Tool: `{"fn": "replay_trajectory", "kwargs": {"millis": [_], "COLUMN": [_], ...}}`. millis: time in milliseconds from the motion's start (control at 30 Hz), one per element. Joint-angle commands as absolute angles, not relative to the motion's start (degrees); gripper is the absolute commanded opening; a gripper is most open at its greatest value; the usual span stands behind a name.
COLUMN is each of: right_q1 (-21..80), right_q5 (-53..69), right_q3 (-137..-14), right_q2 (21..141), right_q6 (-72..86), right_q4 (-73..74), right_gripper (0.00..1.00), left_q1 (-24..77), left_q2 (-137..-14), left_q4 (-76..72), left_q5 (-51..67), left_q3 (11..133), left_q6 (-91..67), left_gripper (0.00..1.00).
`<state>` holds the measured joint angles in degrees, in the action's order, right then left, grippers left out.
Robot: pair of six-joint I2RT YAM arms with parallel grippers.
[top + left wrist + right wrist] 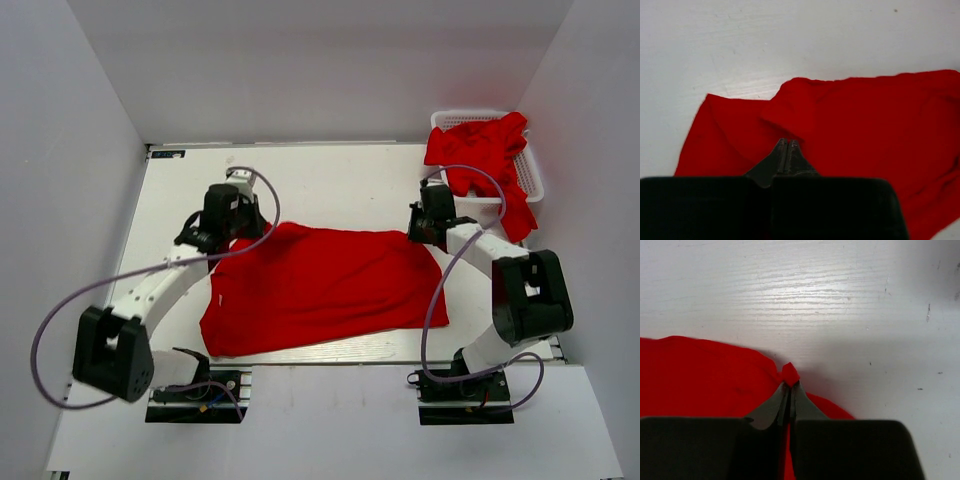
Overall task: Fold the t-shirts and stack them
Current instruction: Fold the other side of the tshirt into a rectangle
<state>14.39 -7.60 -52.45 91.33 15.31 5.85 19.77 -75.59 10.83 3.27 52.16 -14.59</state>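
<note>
One red t-shirt (320, 290) lies spread flat on the white surface (330, 180), between the two arms. One white lattice basket (537, 175) at the far right corner holds a heap of red t-shirts (478, 150), count not discernible, cloth spilling over its rim. Two pincers, both closed: left pincer (788, 143) grips a fold at the spread shirt's far left; right pincer (789, 386) pinches a nub at its far right corner.

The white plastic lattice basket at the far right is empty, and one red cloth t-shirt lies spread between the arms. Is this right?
Not empty: in the top external view the white plastic lattice basket holds red cloth t-shirts. One red cloth t-shirt lies spread between the left arm and right arm.
</note>
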Motion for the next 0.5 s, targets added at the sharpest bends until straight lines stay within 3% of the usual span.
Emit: {"fn": "replay_trajectory", "kwargs": {"millis": [0,467], "right_q1": [14.59,14.68], "right_q5": [-9.4,-11.51], "right_q3": [-50.81,-49.04], "right_q2": [87.37,84.55], "right_q6": [13.98,15.2], "right_q4": [4.04,5.62], "right_gripper": [0.0,0.0], "left_q1": [20.57,22.68], "left_q2": [-67.25,-46.95], "left_q4": [15.29,31.44], "left_q5": [6.41,15.29], "left_q3": [47.74,40.52], "left_q6": [-18.63,-24.7], "left_gripper": [0.0,0.0]}}
